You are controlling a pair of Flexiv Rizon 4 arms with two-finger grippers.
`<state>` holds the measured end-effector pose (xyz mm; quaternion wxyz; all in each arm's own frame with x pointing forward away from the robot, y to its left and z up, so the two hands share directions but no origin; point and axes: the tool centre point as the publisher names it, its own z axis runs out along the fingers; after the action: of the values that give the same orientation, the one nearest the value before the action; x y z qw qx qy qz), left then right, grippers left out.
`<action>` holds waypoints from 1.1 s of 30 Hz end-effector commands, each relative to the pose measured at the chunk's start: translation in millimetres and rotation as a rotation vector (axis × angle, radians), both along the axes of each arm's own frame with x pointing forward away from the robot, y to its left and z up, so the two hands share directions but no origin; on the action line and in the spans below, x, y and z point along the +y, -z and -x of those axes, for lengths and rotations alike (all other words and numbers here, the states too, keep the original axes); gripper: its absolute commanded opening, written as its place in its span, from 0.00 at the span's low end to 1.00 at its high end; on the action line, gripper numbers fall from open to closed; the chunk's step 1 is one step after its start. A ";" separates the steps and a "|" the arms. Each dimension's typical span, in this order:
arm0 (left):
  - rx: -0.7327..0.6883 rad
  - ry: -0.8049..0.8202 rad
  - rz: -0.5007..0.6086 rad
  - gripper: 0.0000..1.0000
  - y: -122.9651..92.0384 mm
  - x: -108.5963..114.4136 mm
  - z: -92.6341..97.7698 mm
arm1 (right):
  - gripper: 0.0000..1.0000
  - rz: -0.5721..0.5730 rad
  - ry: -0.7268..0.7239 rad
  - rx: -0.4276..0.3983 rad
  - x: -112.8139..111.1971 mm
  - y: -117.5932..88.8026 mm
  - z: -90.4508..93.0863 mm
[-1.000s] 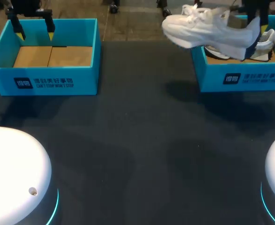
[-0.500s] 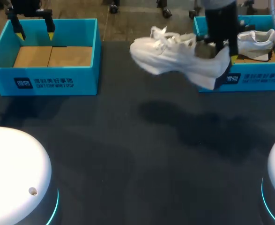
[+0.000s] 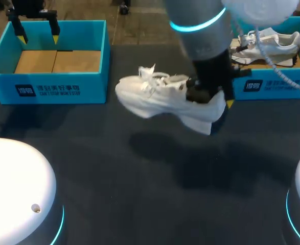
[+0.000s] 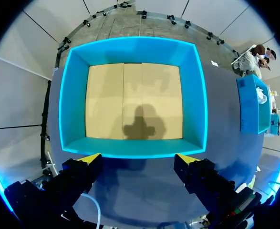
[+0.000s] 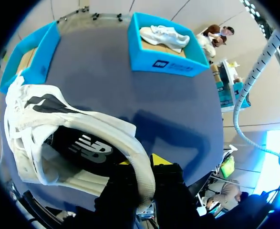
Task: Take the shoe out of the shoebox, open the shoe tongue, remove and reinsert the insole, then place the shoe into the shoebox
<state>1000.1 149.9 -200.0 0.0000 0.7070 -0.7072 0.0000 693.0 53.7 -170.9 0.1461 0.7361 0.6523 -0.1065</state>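
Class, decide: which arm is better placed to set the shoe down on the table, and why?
Right. The right gripper grips the white shoe by its heel above the table; the left gripper hangs open above the empty shoebox.

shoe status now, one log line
shoe: held at heel above table | right gripper: shut on shoe | left gripper: open over left shoebox

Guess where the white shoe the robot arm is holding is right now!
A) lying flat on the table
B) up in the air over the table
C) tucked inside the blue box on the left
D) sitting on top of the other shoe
B: the right gripper holds the white shoe by its heel, lifted above the dark table, with the shoe's shadow falling apart from it on the surface below.
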 end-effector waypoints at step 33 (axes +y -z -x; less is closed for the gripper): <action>0.000 0.000 0.000 1.00 0.0 0.1 0.1 | 0.00 -0.042 -0.106 0.107 26.0 73.2 16.6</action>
<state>1000.1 149.9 -200.1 0.0000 0.7071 -0.7072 0.0000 675.9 74.4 -223.4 0.1024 0.6961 0.7003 -0.1207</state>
